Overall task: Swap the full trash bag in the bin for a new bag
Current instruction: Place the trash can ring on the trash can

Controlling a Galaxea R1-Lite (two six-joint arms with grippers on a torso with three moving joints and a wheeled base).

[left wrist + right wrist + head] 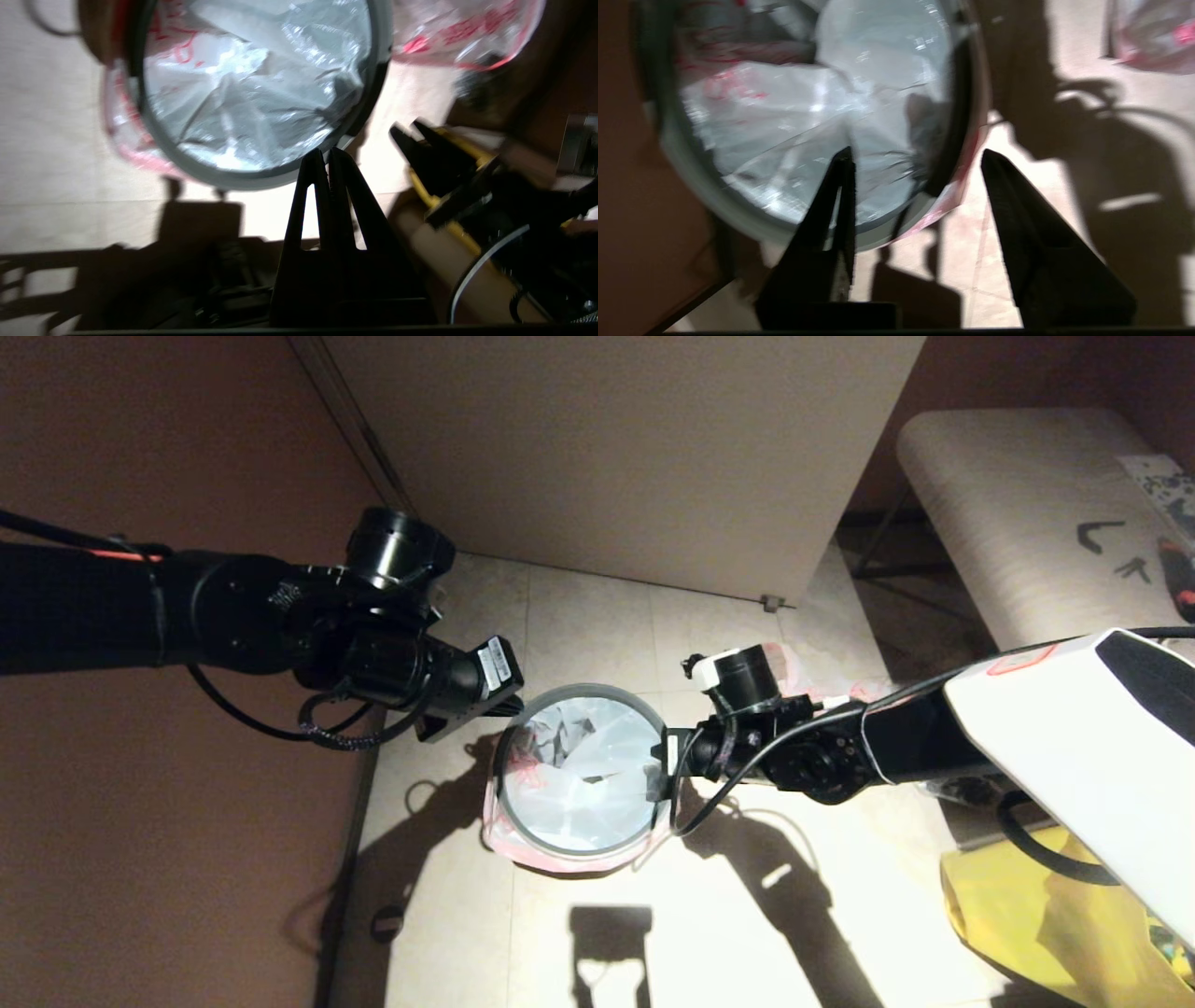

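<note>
Plastic of the new bag [583, 775] lines the bin [579, 851], which stands on the pale tiled floor [747, 933] in the middle of the scene. The bag's pinkish-red edge is folded outward and hangs down over the grey hoop rim on the left, near and right sides, and its crumpled white film fills the inside. The left gripper [329, 161] hangs at the far-left edge of the rim, its two fingers pressed together with nothing between them. The right gripper [917, 158] sits at the bin's right edge with its fingers spread wide apart: one finger reaches over the lined interior, the other stays outside above the floor, so the rim and the folded bag edge lie between them, not pinched. The full trash bag [822, 681] lies on the floor to the far right of the bin, mostly hidden behind the right arm, with red print showing through it in the left wrist view. A yellow bag [1036, 915] rests at the near right.
</note>
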